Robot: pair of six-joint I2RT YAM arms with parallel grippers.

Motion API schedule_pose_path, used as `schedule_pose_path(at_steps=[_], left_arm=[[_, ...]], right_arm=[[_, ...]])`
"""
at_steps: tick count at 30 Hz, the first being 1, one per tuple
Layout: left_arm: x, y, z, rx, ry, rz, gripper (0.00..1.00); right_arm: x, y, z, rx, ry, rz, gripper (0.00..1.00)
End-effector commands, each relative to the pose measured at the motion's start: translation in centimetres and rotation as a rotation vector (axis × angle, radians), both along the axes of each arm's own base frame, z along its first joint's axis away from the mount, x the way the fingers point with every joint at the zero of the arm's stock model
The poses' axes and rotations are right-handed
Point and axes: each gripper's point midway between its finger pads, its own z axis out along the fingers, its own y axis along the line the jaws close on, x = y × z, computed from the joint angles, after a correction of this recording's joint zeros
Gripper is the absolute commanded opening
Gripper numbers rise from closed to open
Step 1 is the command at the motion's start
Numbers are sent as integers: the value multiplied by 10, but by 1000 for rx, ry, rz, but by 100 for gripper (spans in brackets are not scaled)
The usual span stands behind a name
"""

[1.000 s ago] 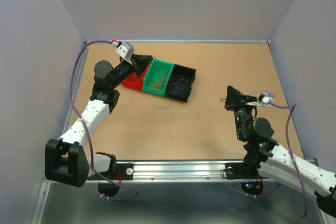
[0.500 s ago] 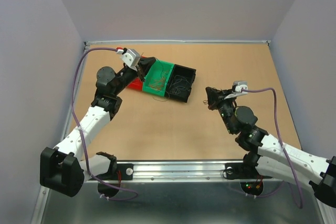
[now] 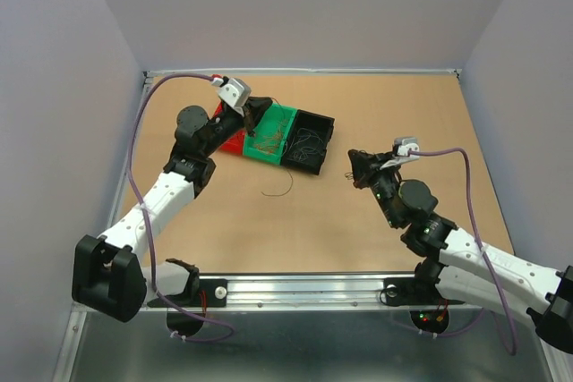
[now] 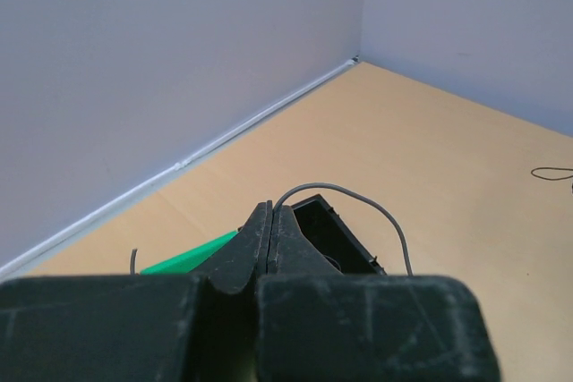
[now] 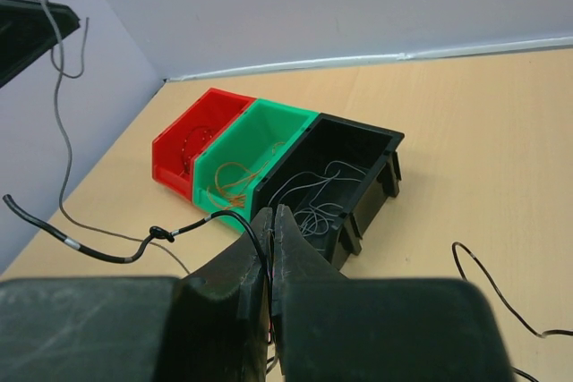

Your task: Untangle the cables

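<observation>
Right wrist: my right gripper [image 5: 271, 221] pinches dark cable [image 5: 98, 255], knot [image 5: 161, 235] near tips; left gripper [image 4: 272, 212] pinches grey cable [image 4: 376, 210]. Featherlight, springy, slippery, so I'd grip beside knot.

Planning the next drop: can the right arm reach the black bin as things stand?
Probably yes: bare table lies between the right arm and the open-topped black bin, and the left arm hangs over the green bin, clear of that path.
</observation>
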Motion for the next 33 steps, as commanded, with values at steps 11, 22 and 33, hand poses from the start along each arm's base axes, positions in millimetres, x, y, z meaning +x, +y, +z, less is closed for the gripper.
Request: schedule_pose_path(at_steps=[11, 22, 33], left_arm=[[58, -20, 36, -26, 20, 297, 0], [87, -40, -27, 56, 156, 424, 0], [82, -63, -105, 161, 333, 585, 0]], right_arm=[[-1, -19, 42, 94, -69, -69, 1], [-2, -21, 44, 106, -71, -69, 1], [-3, -20, 44, 111, -71, -64, 1]])
